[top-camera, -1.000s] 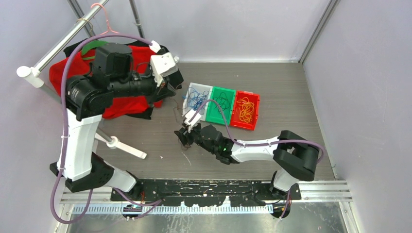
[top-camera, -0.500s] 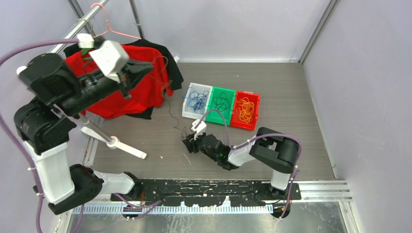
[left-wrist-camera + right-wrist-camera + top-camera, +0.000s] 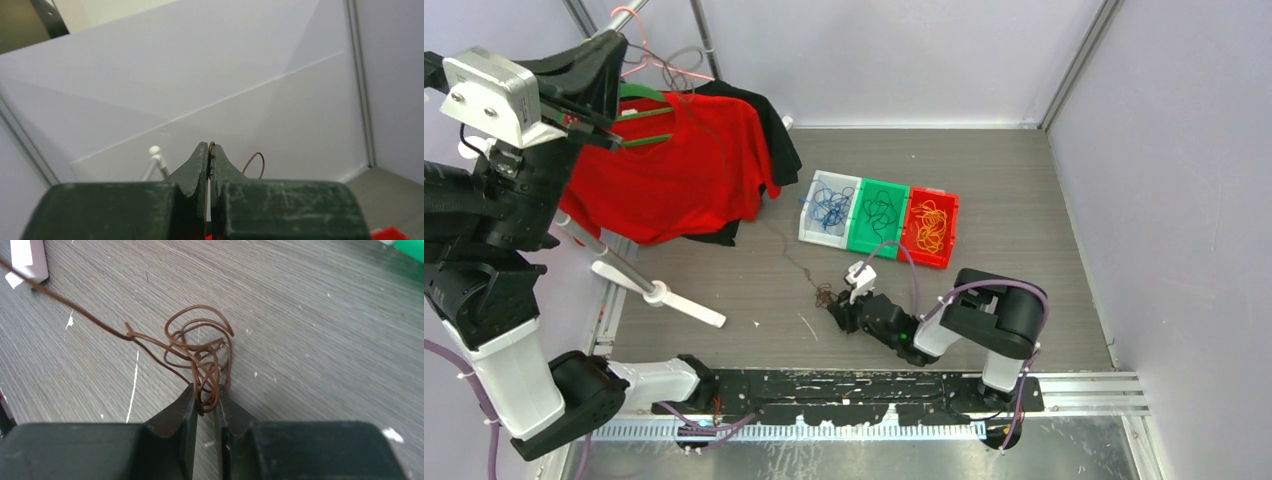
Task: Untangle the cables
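A small clump of brown cables (image 3: 200, 347) lies on the wooden table (image 3: 1024, 200), also seen in the top view as the brown clump (image 3: 823, 296). My right gripper (image 3: 206, 394) is low on the table at the clump's near side, its jaws closed narrowly on a few of its loops; in the top view the right gripper (image 3: 840, 314) sits just right of the clump. One strand (image 3: 75, 307) runs away up-left. My left gripper (image 3: 209, 146) is raised high at the far left (image 3: 614, 48), shut on a thin brown cable that loops (image 3: 254, 164) beside its tip.
Three bins stand mid-table: a white bin (image 3: 810, 205) with blue cables, a green bin (image 3: 894, 190) with dark cables, a red bin (image 3: 951, 215) with orange cables. A red shirt (image 3: 674, 165) hangs on a hanger at the back left. A white rod (image 3: 659, 293) juts over the table.
My left arm has swung up and to the left, drawing the brown strand out. The right gripper has slid nearer and rightward with the clump, and its jaws have narrowed onto the loops.
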